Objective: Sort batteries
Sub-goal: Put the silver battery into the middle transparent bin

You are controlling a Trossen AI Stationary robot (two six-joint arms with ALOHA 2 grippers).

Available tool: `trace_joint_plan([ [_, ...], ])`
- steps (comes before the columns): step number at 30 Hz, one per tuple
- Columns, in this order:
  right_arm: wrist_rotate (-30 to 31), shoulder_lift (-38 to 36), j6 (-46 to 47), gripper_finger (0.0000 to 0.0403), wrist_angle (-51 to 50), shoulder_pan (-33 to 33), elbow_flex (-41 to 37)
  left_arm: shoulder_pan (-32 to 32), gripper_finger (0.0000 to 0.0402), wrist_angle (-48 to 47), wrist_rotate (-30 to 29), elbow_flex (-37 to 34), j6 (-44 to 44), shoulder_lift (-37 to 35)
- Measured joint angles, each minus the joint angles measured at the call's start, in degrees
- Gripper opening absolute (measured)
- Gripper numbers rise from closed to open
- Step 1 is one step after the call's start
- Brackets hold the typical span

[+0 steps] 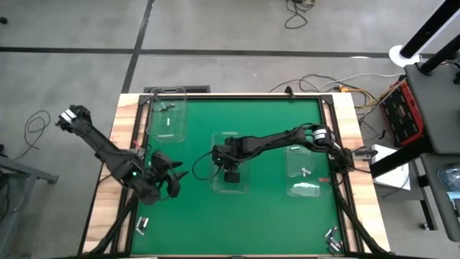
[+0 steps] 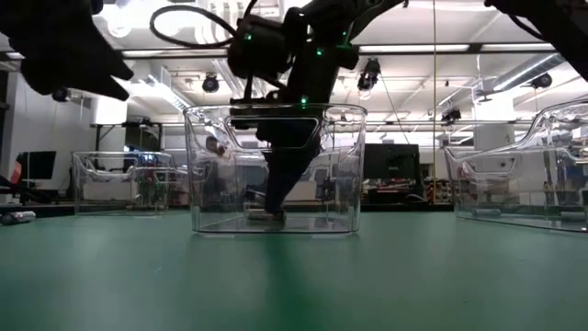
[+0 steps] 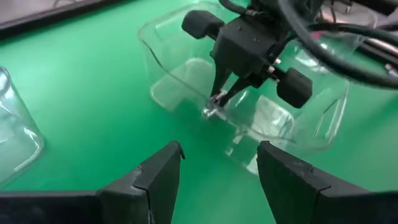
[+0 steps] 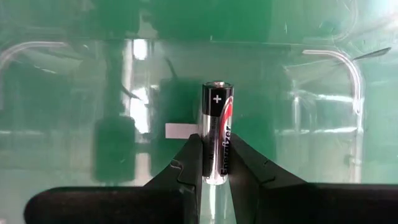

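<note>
A silver-and-black cylindrical battery [image 4: 217, 134], clamped between my right gripper [image 4: 216, 163] fingers, hangs low inside the clear rectangular plastic bin [image 1: 231, 185] at mid-table; next I judge a release there. My left gripper [image 3: 219, 165] waits spread apart near the green mat's left edge.

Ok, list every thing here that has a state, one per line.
right gripper: fingers shut on a battery, reaching down inside the middle bin
battery: held between those fingers, plus end outward
left gripper: fingers open, empty, beside the middle bin
middle bin: upright
left bin: upright, holds batteries
right bin: upright, holds batteries
</note>
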Motion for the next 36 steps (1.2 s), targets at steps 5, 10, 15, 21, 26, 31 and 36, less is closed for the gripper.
trace_joint_plan([
  [5, -0.05, 0.45, -0.01, 0.0041, 0.02, 0.00, 0.06, -0.05, 0.0191, -2.79, 0.37, 0.00, -0.18, 0.95],
  [10, -0.05, 0.31, 0.99, 0.0041, -0.99, -0.13, 0.06, -0.06, 0.0191, -3.51, 0.33, 0.00, -0.18, 1.55],
  [15, -0.06, -1.68, 1.07, 0.0041, -3.40, 0.76, -0.18, -0.05, 0.0191, -3.90, 0.32, 0.00, -0.15, 1.76],
  [21, -0.39, -3.96, 1.06, 0.0041, -0.01, 2.52, 0.01, 0.00, 0.0191, -5.18, -1.18, -0.02, -0.15, 1.76],
  [26, -4.22, -1.20, 1.07, 0.0041, 1.07, 2.32, -0.12, 0.00, 0.0191, -5.55, -1.69, -0.02, -0.07, 1.76],
  [31, -3.91, 0.88, 1.05, 0.0041, -0.50, 0.65, -0.14, 0.00, 0.0191, -5.70, -1.66, -0.02, -0.05, 1.76],
  [36, -1.45, 0.75, 1.39, 0.0056, -1.08, -0.97, -0.50, 0.00, 0.0192, -5.77, -1.12, -0.02, -0.21, 1.76],
])
